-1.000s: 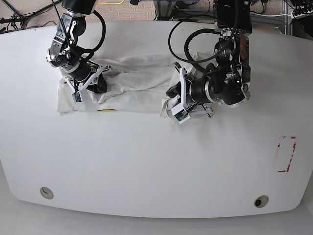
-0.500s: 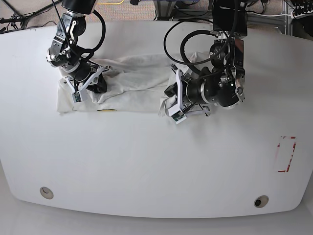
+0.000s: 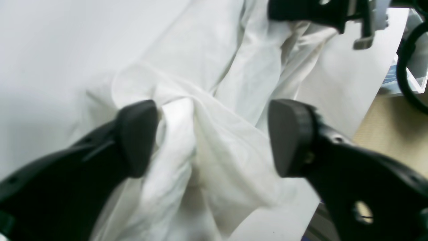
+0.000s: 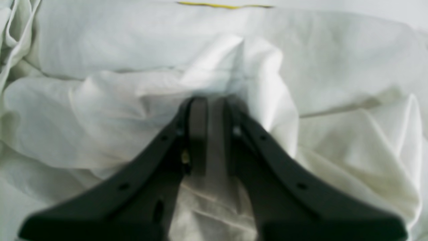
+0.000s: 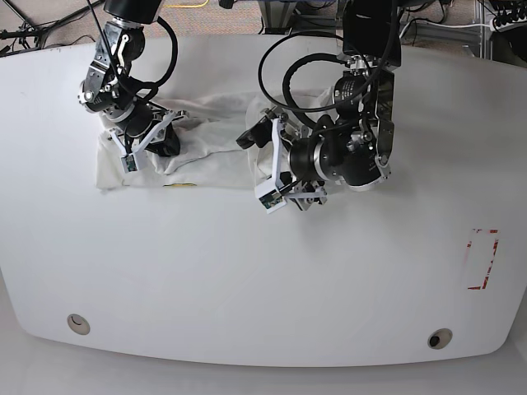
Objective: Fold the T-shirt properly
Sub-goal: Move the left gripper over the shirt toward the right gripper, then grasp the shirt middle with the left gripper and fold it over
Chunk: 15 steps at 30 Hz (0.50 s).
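Observation:
The white T-shirt [image 5: 210, 152] lies bunched and wrinkled across the back of the table [image 5: 263, 271]; its print is hidden except for a thin yellow edge [image 5: 179, 185]. My left gripper [image 5: 259, 160] hovers over the shirt's right end. In the left wrist view its jaws [image 3: 214, 134] stand wide open, astride a raised ridge of T-shirt [image 3: 217, 67] cloth without pinching it. My right gripper [image 5: 167, 146] sits at the shirt's left end. Its fingers [image 4: 197, 134] are shut on a fold of the T-shirt [image 4: 100, 100].
A red rectangular marking [image 5: 482, 259] sits on the table at the right. Two round holes [image 5: 78, 322] [image 5: 439, 338] lie near the front edge. Cables and frames stand behind the table's far edge [image 5: 272, 16].
My left arm has swung leftward over the shirt, dragging its right end inward, and its gripper has opened and let go of the cloth. The right arm has not moved.

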Each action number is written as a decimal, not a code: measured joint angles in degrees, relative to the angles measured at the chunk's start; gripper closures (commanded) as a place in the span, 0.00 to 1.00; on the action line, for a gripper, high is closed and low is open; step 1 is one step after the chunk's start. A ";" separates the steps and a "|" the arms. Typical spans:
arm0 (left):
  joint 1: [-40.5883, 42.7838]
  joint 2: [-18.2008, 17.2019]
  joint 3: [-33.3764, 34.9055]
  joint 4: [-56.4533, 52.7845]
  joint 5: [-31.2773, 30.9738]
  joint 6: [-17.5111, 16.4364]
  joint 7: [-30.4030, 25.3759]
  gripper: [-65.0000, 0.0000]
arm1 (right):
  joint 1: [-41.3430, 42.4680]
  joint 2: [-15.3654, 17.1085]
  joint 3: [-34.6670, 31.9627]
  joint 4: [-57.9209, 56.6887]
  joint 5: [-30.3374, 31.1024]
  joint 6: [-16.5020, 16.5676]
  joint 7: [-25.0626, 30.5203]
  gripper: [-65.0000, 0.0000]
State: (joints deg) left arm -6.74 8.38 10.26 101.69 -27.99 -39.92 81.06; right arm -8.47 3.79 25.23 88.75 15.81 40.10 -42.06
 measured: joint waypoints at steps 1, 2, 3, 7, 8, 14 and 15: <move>-0.13 -0.04 0.92 0.50 -0.81 0.00 0.07 0.18 | -0.02 0.00 0.00 0.00 0.00 0.00 0.02 0.86; -0.24 -0.02 1.51 1.27 -2.12 0.00 0.17 0.18 | 0.00 0.00 0.00 0.00 0.00 0.00 0.00 0.86; -0.24 0.00 1.81 1.92 -3.37 -0.02 0.15 0.18 | 0.00 0.00 0.00 0.00 0.00 0.00 -0.02 0.86; -0.46 0.59 0.17 5.84 -6.43 -0.02 -0.22 0.18 | 0.00 0.02 -0.55 0.00 0.00 0.00 0.04 0.86; -0.61 0.59 -0.94 6.45 -6.29 -0.02 -0.39 0.18 | 0.02 0.02 -1.07 0.02 -0.09 -0.02 0.07 0.86; -0.68 -5.09 -11.93 7.45 -5.05 0.00 -0.24 0.21 | 0.11 0.31 -4.70 1.66 -1.42 -0.26 -1.01 0.86; -0.50 -5.77 -13.86 7.32 -4.85 0.02 0.04 0.22 | 0.09 0.15 -4.76 2.01 -1.51 -0.24 -1.33 0.86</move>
State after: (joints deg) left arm -7.25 2.61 -3.60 109.01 -32.84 -39.90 81.10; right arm -8.38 3.95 20.47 90.76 14.31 39.86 -43.40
